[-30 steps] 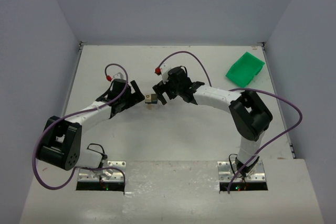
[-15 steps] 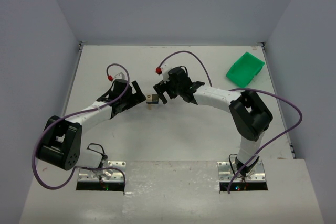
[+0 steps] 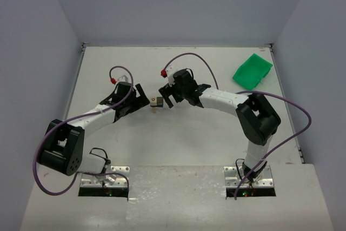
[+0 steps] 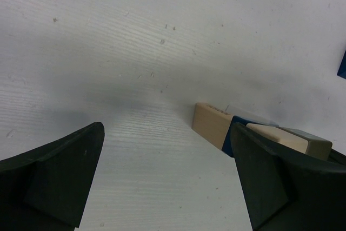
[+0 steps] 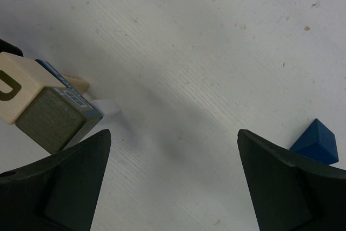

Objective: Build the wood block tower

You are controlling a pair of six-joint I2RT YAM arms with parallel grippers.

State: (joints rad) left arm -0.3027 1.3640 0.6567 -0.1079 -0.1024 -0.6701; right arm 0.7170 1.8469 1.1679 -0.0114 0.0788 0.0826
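The wood block tower [image 3: 157,101] stands mid-table as a small stack between my two grippers. In the left wrist view a tan block [image 4: 213,123] lies at its base, with a cream block [image 4: 277,137] and a grey-green one [image 4: 315,145] higher up, partly behind my right finger. The right wrist view shows the tower [image 5: 51,117] at the left edge, cream and olive blocks over blue and tan ones. A loose dark blue block [image 5: 316,142] lies to the right. My left gripper [image 3: 141,97] [image 4: 167,182] and right gripper [image 3: 165,95] [image 5: 173,182] are both open and hold nothing.
A green plastic bin [image 3: 252,70] sits at the back right of the table [image 3: 178,133]. Grey walls enclose the table on three sides. Purple cables loop off both arms.
My left gripper has stayed in place. The right gripper and the blocks have barely moved.
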